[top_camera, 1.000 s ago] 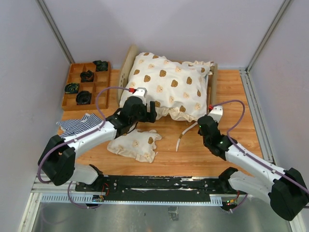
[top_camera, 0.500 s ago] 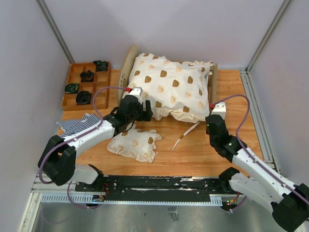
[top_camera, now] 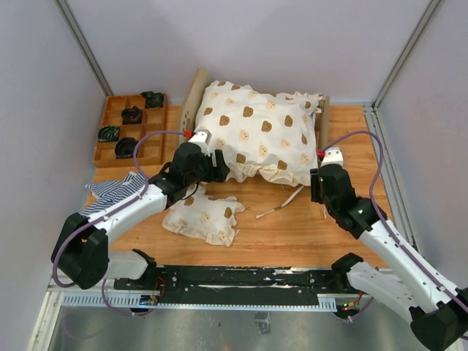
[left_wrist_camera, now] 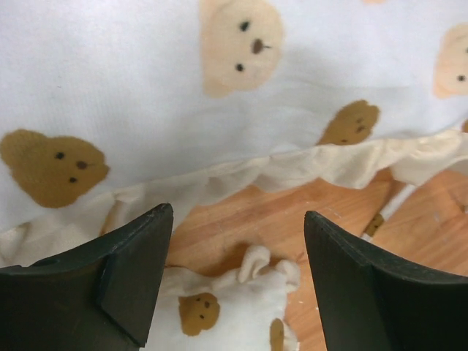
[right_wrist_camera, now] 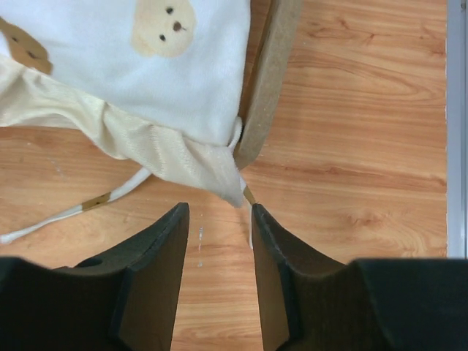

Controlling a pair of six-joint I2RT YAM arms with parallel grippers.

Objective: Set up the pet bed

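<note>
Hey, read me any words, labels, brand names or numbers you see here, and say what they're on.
None: no words, numbers or brands are readable in any view.
The quilt and small pillow carry only bear faces.
The tray and pet bed show no labels.
A brown tab on the white strap is too small to tell.

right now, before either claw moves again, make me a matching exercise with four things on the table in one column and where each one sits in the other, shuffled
Things
1. bear-print quilt
2. small bear-print pillow
3. striped cloth
4. compartment tray

Places
A. far left corner of the table
B. draped over the bed frame
C. flat on the wood, on the near side of the quilt
D. left edge of the table, on the near side of the tray

Pairs: 1-B, 2-C, 3-D, 4-A
</note>
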